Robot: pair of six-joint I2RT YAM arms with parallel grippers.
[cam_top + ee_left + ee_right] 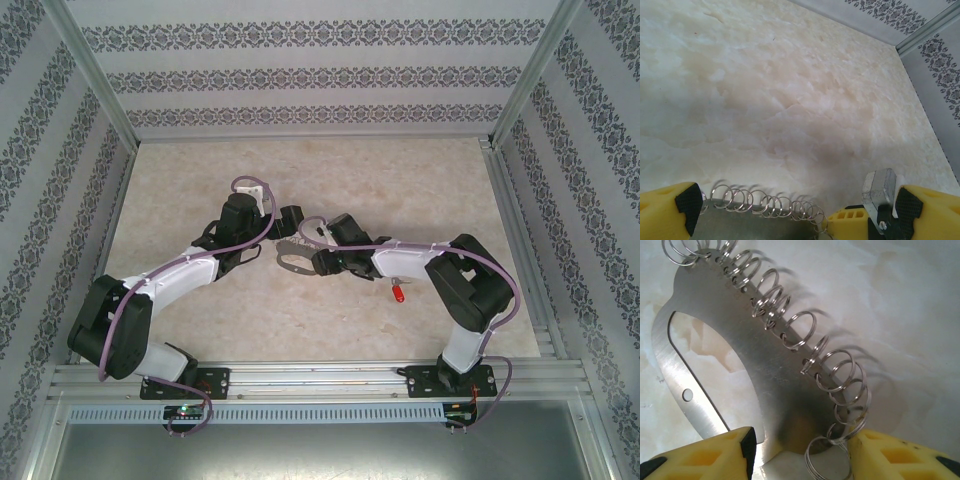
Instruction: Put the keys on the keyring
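Straddling the keyring [755, 365], the left end effector [800, 206] has its fingers spread fully wide; the ringed edge lies between them low in the wrist view, with no grip evident. Right end effector [801, 452]: about half open, yellow fingers either side of the keyring's rounded end. One pad sits just beside the plate edge and the other finger touches the wire rings; firm hold or not, cannot tell. Keyring sits mid-surface [790, 100] between the two end effectors, a flat silver loop with split rings along one edge. Red-headed key [398, 293] lies on the surface beside the right arm [400, 262], apart from the keyring, not threaded.
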